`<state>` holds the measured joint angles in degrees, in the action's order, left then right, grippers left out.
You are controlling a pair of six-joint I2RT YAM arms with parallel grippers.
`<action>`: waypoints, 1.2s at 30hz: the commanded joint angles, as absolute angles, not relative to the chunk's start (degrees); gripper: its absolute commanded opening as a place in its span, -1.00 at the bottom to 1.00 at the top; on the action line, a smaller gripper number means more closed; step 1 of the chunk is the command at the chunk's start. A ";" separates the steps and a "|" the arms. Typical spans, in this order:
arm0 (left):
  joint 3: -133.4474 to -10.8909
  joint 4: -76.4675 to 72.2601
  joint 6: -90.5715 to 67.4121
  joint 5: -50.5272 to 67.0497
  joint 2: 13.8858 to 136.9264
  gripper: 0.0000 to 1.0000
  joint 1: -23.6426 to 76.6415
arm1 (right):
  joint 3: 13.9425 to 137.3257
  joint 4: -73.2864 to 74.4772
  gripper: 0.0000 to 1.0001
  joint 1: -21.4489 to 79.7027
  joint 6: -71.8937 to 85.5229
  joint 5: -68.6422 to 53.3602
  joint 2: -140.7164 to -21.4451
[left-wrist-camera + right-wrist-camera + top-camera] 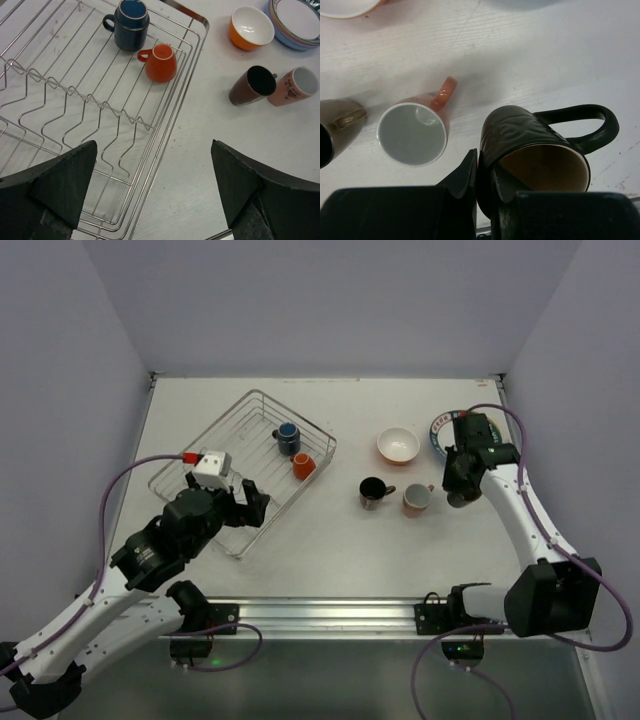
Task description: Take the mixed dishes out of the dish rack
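The dish rack is a silver wire basket at the left, and shows in the left wrist view. It holds a blue-lined mug and an orange mug near its far right corner. My left gripper is open and empty over the rack's near right corner. My right gripper is shut on the wall of a black mug, tan inside, held low over the table. Next to it stand a pink mug and a brown mug.
An orange bowl, white inside, sits right of the rack. A stack of plates lies at the far right, partly hidden by my right arm. White walls close in the table on three sides.
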<state>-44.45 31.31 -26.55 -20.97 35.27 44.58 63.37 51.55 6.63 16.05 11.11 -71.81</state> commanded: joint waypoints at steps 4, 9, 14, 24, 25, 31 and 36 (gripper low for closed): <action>-42.80 31.90 -23.91 -21.53 32.09 1.00 44.38 | 62.49 48.78 -1.00 6.15 12.75 12.92 -79.53; -41.22 30.85 -23.99 -21.62 29.62 1.00 44.38 | 61.44 44.66 -1.00 5.89 12.22 11.96 -83.76; -41.75 31.55 -24.26 -21.97 29.71 1.00 44.38 | 61.70 42.72 -1.00 4.75 12.04 12.65 -87.36; -41.40 31.03 -24.08 -21.36 29.44 1.00 44.47 | 61.44 41.92 -1.00 2.99 11.86 11.78 -91.23; -41.40 31.20 -24.08 -21.36 29.36 1.00 44.47 | 61.35 41.92 -0.99 2.99 11.95 11.86 -91.58; -41.22 31.38 -24.61 -22.76 28.92 1.00 44.47 | 61.35 42.62 -0.79 2.99 13.36 11.95 -91.50; -41.66 31.99 -25.05 -23.82 30.67 1.00 44.47 | 61.35 43.77 -0.44 2.99 13.89 12.83 -88.86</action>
<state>-41.36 32.29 -25.78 -22.11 29.63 44.58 60.77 43.35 3.20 13.28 11.25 -91.42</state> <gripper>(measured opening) 0.997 0.262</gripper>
